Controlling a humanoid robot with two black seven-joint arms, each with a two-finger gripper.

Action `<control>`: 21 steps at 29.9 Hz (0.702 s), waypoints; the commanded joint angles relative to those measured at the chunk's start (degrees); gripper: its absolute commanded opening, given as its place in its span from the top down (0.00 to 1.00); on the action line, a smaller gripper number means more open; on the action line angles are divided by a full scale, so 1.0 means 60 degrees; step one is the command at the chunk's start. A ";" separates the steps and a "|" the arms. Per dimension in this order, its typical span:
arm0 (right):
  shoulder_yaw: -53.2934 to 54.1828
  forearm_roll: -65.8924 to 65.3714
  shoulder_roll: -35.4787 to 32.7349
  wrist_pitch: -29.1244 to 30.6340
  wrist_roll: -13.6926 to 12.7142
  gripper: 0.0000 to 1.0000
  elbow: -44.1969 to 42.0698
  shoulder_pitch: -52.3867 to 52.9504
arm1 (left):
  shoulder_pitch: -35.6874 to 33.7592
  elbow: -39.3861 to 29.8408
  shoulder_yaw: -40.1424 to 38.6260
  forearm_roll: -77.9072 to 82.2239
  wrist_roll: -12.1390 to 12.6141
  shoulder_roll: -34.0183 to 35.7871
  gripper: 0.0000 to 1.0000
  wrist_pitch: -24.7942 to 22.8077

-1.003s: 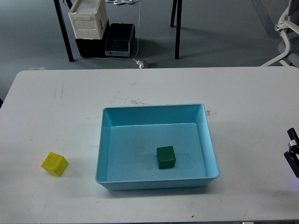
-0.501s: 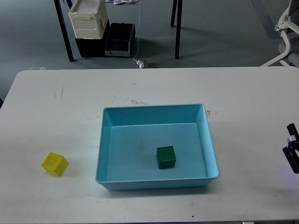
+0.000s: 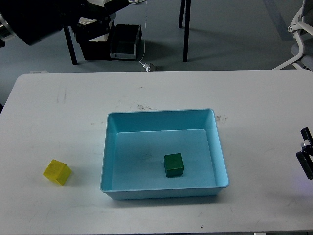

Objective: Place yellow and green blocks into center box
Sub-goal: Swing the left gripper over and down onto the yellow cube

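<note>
The dark green block [image 3: 173,164] lies inside the light blue center box [image 3: 109,147], right of its middle and toward the front wall. The yellow block [image 3: 57,172] lies on the white table left of the box, a block's width or more from its wall. My left arm comes in as a large black shape at the top left; its gripper [image 3: 103,15] is high above the floor behind the table, far from both blocks, and its fingers cannot be told apart. Only a small black part of my right gripper [image 3: 306,159] shows at the right edge.
The white table [image 3: 254,107] has scuff marks behind the box. On the floor beyond it stand a black bin [image 3: 124,43], table legs and a cable. An office chair [image 3: 301,29] is at the top right. The white crate is mostly hidden by my left arm.
My left arm has come into view at the top left and now covers the white crate. The right gripper has barely shifted. The blocks and the box have not moved.
</note>
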 commanded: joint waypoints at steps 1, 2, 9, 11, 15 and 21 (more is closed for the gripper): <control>0.0014 0.0001 0.0001 0.0001 0.0001 0.00 -0.0026 0.0000 | -0.1947 -0.0001 0.1990 0.0364 -0.0015 -0.0302 0.00 0.0004; 0.0014 0.0001 0.0001 0.0001 0.0001 0.00 -0.0026 0.0000 | -0.2299 0.0013 0.2370 0.0511 -0.0015 -0.0419 0.00 0.0004; -0.0001 0.0001 0.0001 0.0001 0.0001 0.00 -0.0143 0.0030 | -0.4994 0.0028 0.6513 0.2237 -0.0044 -0.2057 0.00 0.0004; -0.0001 0.0001 0.0001 0.0001 0.0001 0.00 -0.0202 0.0030 | -0.5362 0.0028 0.7409 0.2896 -0.0059 -0.2600 0.00 0.0004; 0.0014 0.0001 -0.0014 0.0001 0.0001 0.00 -0.0333 0.0030 | -0.5686 0.0028 0.8948 0.3908 -0.0103 -0.3538 0.00 0.0004; -0.0001 0.0001 0.0001 0.0001 -0.0014 0.00 -0.0583 0.0030 | -0.5788 0.0043 1.0633 0.5403 -0.0103 -0.4184 0.00 0.0004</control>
